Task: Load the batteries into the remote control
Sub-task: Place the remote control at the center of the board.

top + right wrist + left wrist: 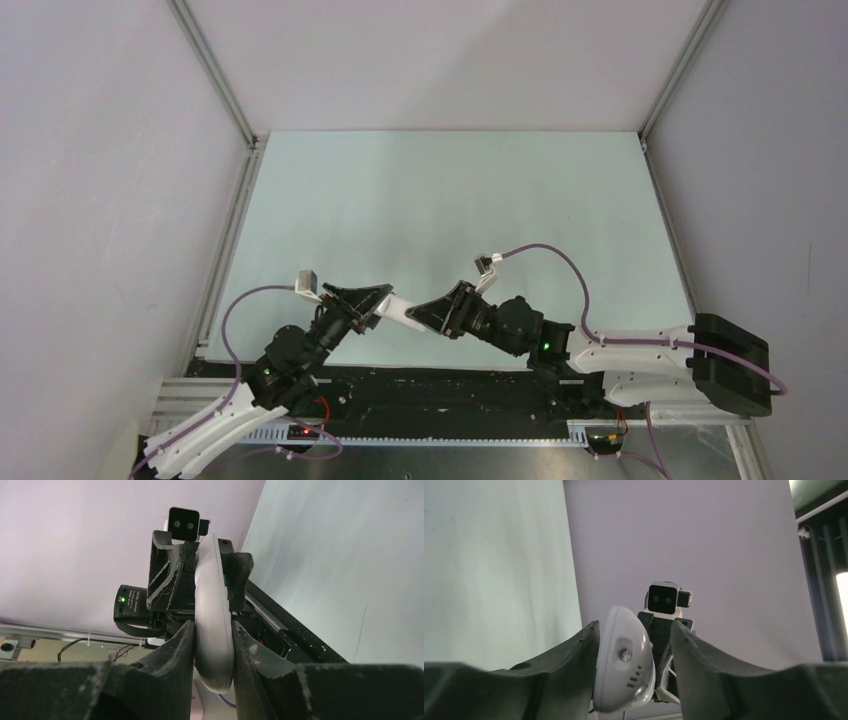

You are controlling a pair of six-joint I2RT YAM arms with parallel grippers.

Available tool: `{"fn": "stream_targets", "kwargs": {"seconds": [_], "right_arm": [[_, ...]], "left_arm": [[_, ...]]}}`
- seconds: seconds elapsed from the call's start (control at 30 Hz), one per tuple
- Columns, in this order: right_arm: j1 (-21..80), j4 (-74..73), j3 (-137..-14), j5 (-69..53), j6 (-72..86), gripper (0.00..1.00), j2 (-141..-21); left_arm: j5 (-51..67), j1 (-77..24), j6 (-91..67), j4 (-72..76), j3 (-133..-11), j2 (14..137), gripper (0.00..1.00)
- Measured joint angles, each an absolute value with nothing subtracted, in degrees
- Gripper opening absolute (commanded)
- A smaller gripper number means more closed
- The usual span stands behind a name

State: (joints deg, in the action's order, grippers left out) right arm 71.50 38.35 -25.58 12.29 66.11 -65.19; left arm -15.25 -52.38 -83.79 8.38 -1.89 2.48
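Observation:
The white remote control (400, 310) hangs in the air between my two grippers, above the table's near edge. My right gripper (420, 312) is shut on one end of it. In the right wrist view both fingers press the remote (214, 630) at the gripper (212, 624). My left gripper (378, 303) stands round the other end. In the left wrist view the remote's rounded end (624, 660) lies against one finger, with a gap to the other finger (694, 650), so this gripper (635, 625) is open. The batteries are not in view.
The pale green table (450, 200) stretches away behind the arms, walled by grey panels and aluminium frame posts (215, 70). A black rail (450, 390) runs along the near edge by the arm bases. Purple cables (560, 255) loop off both wrists.

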Motion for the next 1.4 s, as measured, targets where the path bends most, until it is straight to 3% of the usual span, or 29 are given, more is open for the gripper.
{"fn": "stream_targets", "kwargs": {"seconds": [0.1,0.2,0.63,0.73,1.0,1.4], "right_arm": [[71.75,36.64,-25.56,12.14,64.75,0.0,-63.79],[71.72,33.61,-25.56,13.02,63.55,0.0,-60.38],[65.04,9.28,-26.89,27.38,48.82,0.0,-45.04],[63.9,1.8,-30.22,33.36,41.3,0.0,-49.65],[62.39,-18.17,-50.15,46.87,26.41,0.0,-75.26],[63.7,-37.56,-62.35,52.23,24.49,0.0,-96.66]], "left_arm": [[-14.92,-52.38,-83.29,7.35,-1.89,2.85,0.87],[-14.87,-52.38,-83.35,6.59,-1.89,3.4,0.98],[-14.28,-52.45,-78.06,-5.45,-10.46,10.31,1.0],[-14.13,-52.45,-75.77,-8.05,-13.28,11.66,1.0],[-12.27,-52.45,-71.46,-11.81,-16.1,13.82,1.0],[-12.29,-52.45,-70.43,-13.45,-16.1,10.0,1.0]]}}
